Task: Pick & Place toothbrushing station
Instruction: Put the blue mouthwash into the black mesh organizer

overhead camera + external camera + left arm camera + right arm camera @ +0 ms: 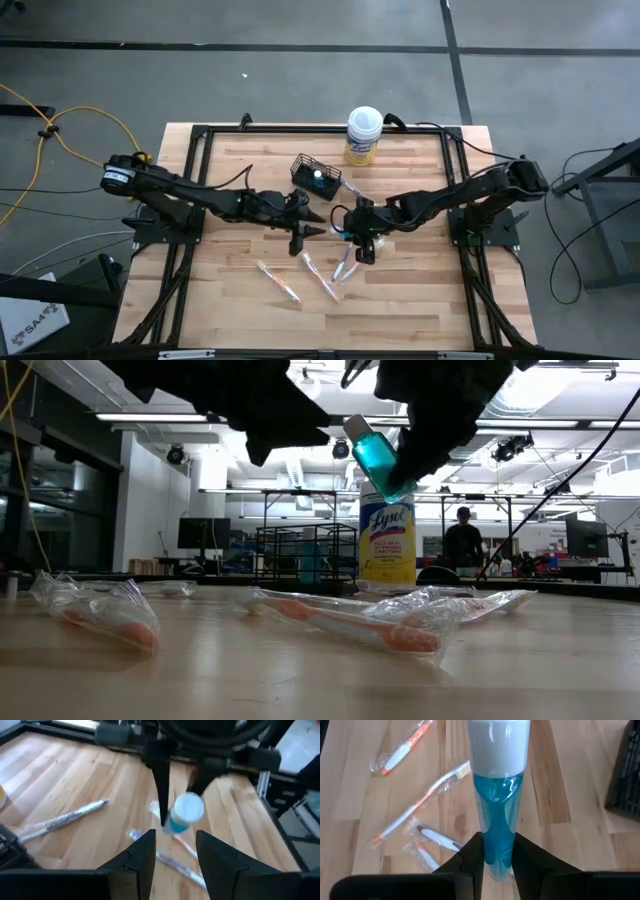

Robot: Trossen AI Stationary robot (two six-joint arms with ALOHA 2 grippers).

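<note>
The teal tube point(496, 805), white cap outward, is clamped by its base in the right gripper point(496, 855), lifted above mid-desk. The mesh basket point(315, 177) lies toward the far edge, nearer the left gripper point(174, 851), which waits open facing the tube.

— What do I have around the rig?

— From above I see a grey concrete floor point(300, 90) with dark seams, and a yellow cable point(70, 130) trailing across it beside the wooden table point(230, 320).

— And looking level across the room?

— I see a white ceiling with long strip lights point(165, 417), dark monitors point(203, 532), metal racks point(300, 555), and a person point(462, 540) standing far back.
</note>
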